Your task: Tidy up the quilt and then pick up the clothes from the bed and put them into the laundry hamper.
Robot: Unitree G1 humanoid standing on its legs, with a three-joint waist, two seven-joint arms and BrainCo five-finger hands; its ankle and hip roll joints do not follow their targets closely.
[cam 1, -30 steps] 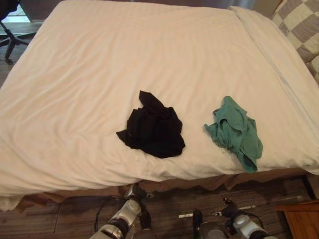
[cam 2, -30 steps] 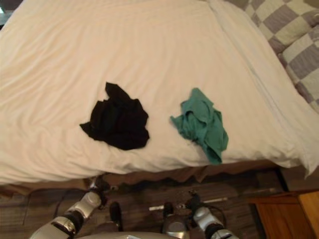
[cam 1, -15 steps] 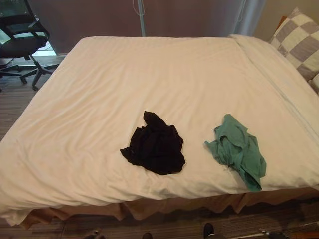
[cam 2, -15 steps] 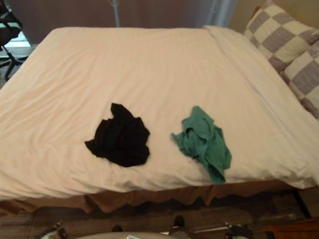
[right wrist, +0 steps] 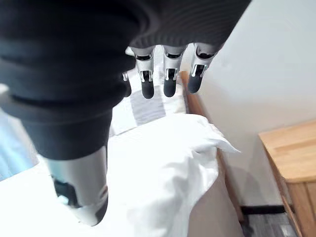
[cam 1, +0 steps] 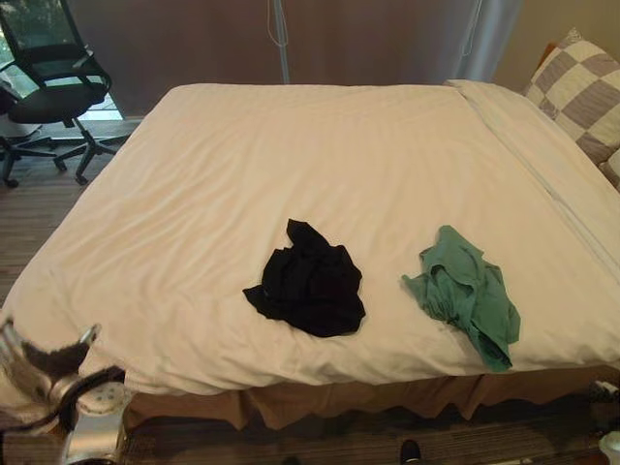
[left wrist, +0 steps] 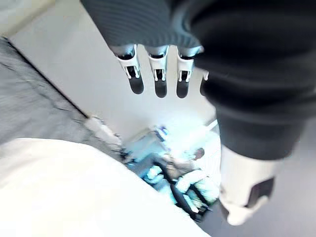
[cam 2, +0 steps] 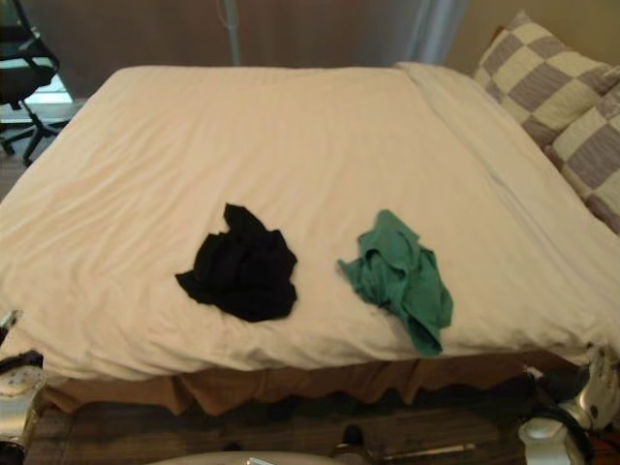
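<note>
A cream quilt [cam 1: 291,165] lies spread flat over the bed. Two crumpled garments rest on its near half: a black one [cam 1: 308,281] in the middle and a green one [cam 1: 465,291] to its right. My left hand [cam 1: 58,387] is low at the bed's near left corner, beside the quilt's edge. In its wrist view the left hand [left wrist: 155,79] has straight fingers and holds nothing. My right hand [cam 2: 586,397] is low by the near right corner. Its wrist view shows the right hand [right wrist: 168,74] open and empty, above the quilt's hanging corner [right wrist: 197,143].
Checkered pillows [cam 1: 581,82] lie at the head of the bed on the right. A black office chair [cam 1: 58,77] stands on the floor at the far left. A wooden bedside cabinet [right wrist: 291,163] is next to the bed. A brown bed skirt [cam 1: 339,402] hangs below the quilt.
The camera has tilted up, showing more of the bed's far side. Both hands have moved out from the bottom centre to the bed's near corners. The garments lie as before.
</note>
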